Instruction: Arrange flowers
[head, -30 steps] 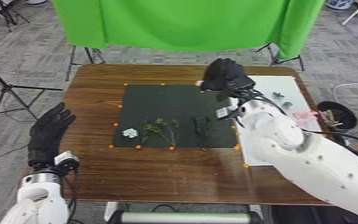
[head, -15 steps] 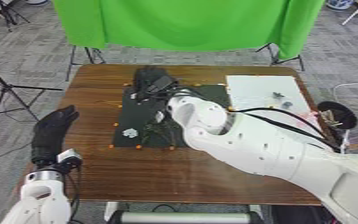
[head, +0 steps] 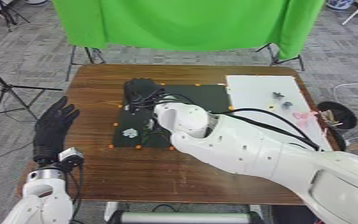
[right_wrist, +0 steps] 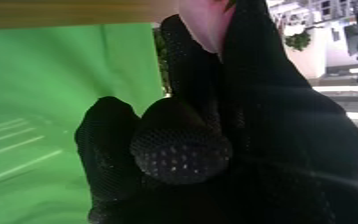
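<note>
1. The pink flower (right_wrist: 204, 22) is pinched in the curled fingers of the right hand (head: 140, 93), at the upper left of the dark mat (head: 213, 96) in the head view.
2. Its petals look smooth and pale, with a bit of green beside them; the rest is hidden.
3. A white flower (head: 129, 133) lies at the mat's lower left.
4. The left hand (head: 55, 126) is open at the frame's left, fingers extended.
5. Since the first head frame, the right hand has swung left across the mat.

The head view is evenly lit; in the right wrist view, pale glare (rather streaky) crosses green cloth (right_wrist: 33, 105).
</note>
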